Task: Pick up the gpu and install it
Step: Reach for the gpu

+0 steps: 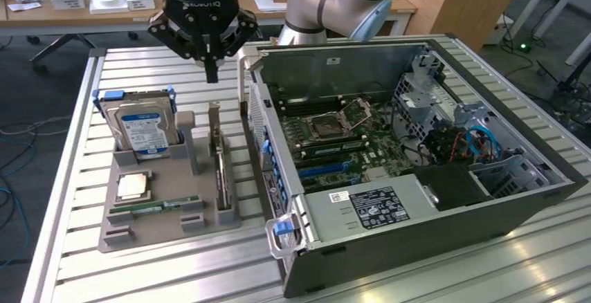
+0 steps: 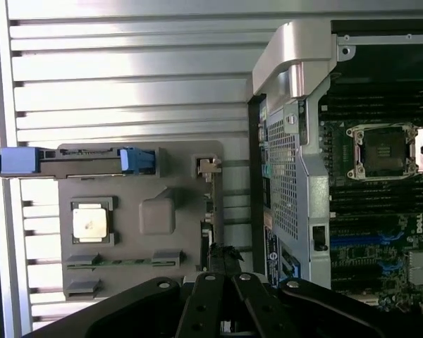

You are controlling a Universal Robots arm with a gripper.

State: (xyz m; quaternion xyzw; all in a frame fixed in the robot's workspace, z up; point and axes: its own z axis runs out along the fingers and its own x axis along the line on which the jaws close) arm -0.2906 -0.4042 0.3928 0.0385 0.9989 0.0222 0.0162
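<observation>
The gpu [image 1: 219, 161] stands on edge in the grey holder [image 1: 152, 230], a thin dark card in the slot nearest the computer case. In the wrist view the gpu [image 2: 208, 211] appears edge-on, with its silvery bracket at the end far from the fingers. My gripper [image 1: 212, 75] hangs in the air above the far end of the holder, shut, its fingertips pressed together with nothing between them. From the wrist camera, the gripper [image 2: 224, 255] has its tips over the near end of the card, clear of it.
The open computer case [image 1: 517, 203] lies at the exterior view's right of the holder, its motherboard [image 1: 337, 133] exposed with blue slots [image 1: 319, 171]. The holder also carries a hard drive [image 1: 143, 130], a CPU [image 1: 134, 185] and a RAM stick [image 1: 155, 207]. The slatted metal table [image 1: 74, 178] ends close on the exterior view's left.
</observation>
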